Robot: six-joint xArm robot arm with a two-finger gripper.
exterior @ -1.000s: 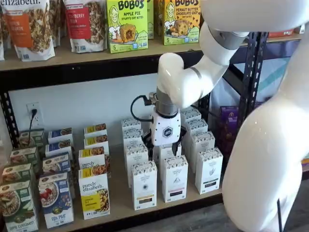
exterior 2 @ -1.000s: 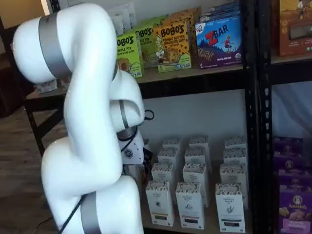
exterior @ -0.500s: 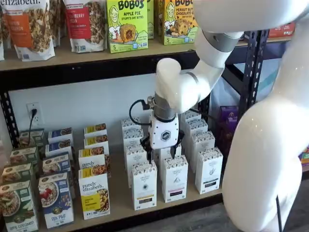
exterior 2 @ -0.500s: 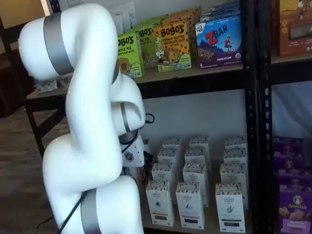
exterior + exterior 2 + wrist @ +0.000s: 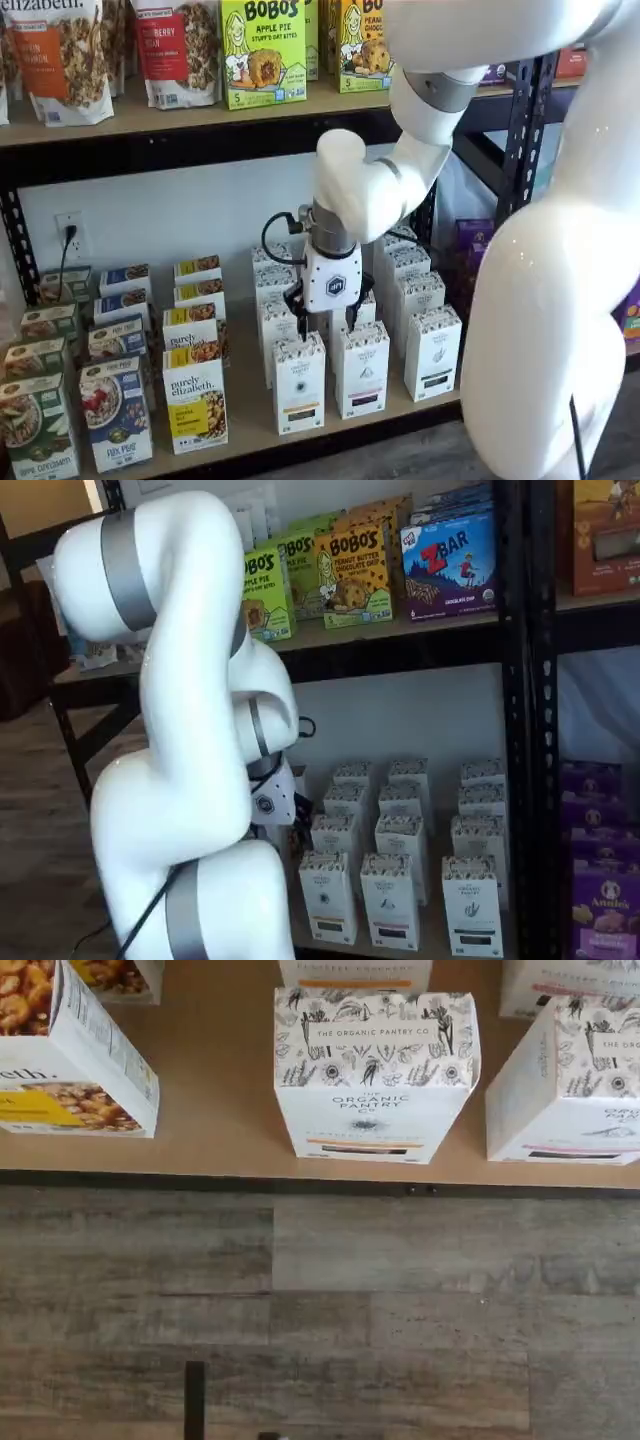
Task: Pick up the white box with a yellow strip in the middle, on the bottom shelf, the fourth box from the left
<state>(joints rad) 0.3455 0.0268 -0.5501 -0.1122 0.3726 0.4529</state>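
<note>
Above the white box on the bottom shelf, the downward-pointing gripper hangs, fingers apart, empty.

The tall narrow white carton with a yellow strip stands at the near edge of the light tan wooden counter, at the head of a column of like cartons running far. The slightly taller granola box with a yellow label stands just to its left, and a white carton with a pink strip just to its right. The tool hangs above and in front of the yellow-strip carton.
</note>
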